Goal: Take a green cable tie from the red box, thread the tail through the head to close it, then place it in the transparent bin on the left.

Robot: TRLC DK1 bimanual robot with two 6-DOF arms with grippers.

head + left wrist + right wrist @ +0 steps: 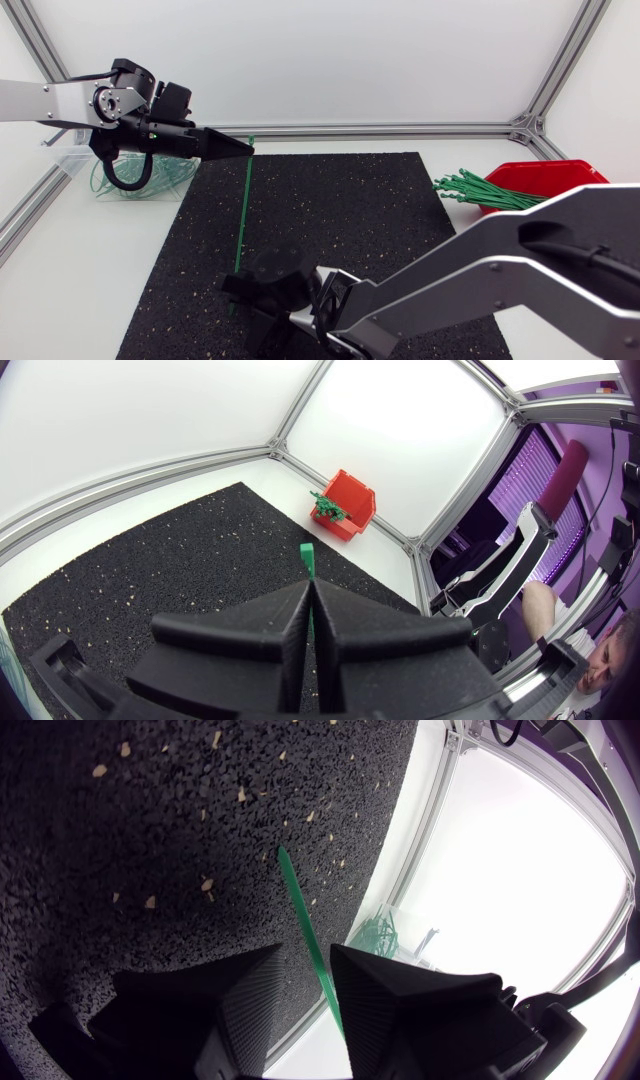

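Note:
A long green cable tie point(242, 215) hangs almost upright over the black mat. My left gripper point(245, 147) is shut on its upper end, and the tie's head point(308, 554) pokes out just past the closed fingertips. Lower down, my right gripper point(252, 298) stands open around the tail. In the right wrist view the tie point(300, 910) runs between the two parted fingers and its pointed tip reaches ahead of them over the mat. The red box point(545, 178) with a bundle of green ties point(478, 190) sits at the right. The transparent bin point(72, 160) is at the far left.
The black speckled mat point(330, 200) covers the middle of the table. Several closed green ties point(140, 185) lie in a heap inside the transparent bin, under my left arm. The aluminium frame rails point(400, 128) run along the table's back and sides.

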